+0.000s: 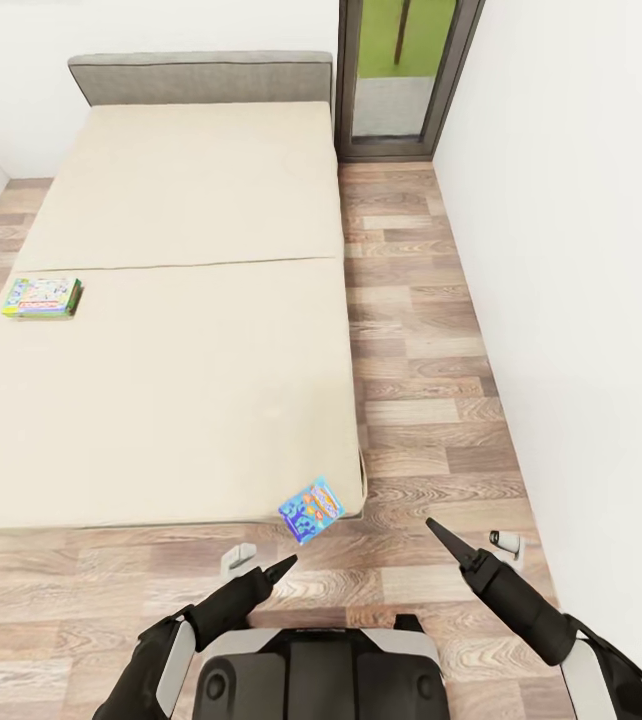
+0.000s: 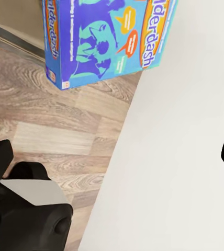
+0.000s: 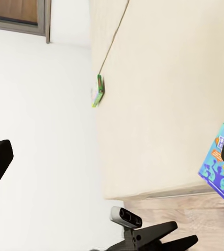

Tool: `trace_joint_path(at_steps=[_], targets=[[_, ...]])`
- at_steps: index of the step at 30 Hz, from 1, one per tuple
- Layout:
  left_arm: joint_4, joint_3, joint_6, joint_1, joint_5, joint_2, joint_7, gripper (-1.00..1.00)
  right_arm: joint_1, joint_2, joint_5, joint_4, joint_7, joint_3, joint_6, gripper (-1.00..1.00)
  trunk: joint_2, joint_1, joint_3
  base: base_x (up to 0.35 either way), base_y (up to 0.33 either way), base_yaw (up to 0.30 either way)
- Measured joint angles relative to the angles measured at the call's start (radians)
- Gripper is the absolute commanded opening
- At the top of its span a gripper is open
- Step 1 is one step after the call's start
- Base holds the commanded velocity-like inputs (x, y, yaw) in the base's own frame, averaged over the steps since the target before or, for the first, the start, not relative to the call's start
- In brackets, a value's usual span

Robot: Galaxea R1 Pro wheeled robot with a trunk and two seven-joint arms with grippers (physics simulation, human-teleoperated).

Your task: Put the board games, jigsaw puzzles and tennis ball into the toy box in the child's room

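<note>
my 2 arms: black, white cuffs | flat bright-blue cardboard game box (image 1: 311,509): cyan figures, orange-and-yellow title band | flat green-edged game box (image 1: 43,297): pale blue-and-yellow top | wide cream mattress bed (image 1: 171,330): grey fabric headboard | plank floor (image 1: 421,400): brown-grey woodgrain | walls: white | door frame: dark grey

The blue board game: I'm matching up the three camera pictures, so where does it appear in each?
Head view: blue board game hangs over the bed's near corner.
Left wrist view: fills the top, over wooden floor.
Right wrist view: at the right edge, beside the bed.
Shared landmark: the bed's cream mattress.
</note>
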Motion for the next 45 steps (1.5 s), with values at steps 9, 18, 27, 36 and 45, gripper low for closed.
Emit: trace_joint_path(at_steps=[9, 18, 27, 36, 45], targets=[[0.000, 0.000, 0.000, 0.000, -0.001, 0.000, 0.001, 1.00, 0.000, 0.000, 0.001, 0.001, -0.002, 0.025, -0.010, 1.00, -0.063, 0.035, -0.028, 0.000, 0.000, 0.000], [0.003, 0.000, -0.002, -0.003, -0.002, 0.000, 0.001, 1.00, 0.000, -0.001, 0.001, 0.001, -0.001, 0.028, -0.012, 1.00, -0.126, 0.069, -0.057, 0.000, 0.000, 0.000], [0.036, -0.002, -0.070, -0.005, -0.005, 0.001, 0.000, 1.00, 0.000, -0.001, 0.001, 0.001, -0.001, 0.029, -0.012, 1.00, -0.189, 0.104, -0.085, 0.000, 0.000, 0.000], [0.083, -0.002, -0.120, -0.006, -0.008, 0.001, 0.000, 1.00, 0.000, -0.001, 0.001, 0.001, 0.001, 0.028, -0.012, 1.00, -0.252, 0.138, -0.113, 0.000, 0.000, 0.000], [0.092, -0.002, -0.128, -0.006, -0.009, 0.001, 0.000, 1.00, 0.000, -0.001, 0.001, 0.001, 0.002, 0.029, -0.012, 1.00, -0.315, 0.173, -0.141, 0.000, 0.000, 0.000]])
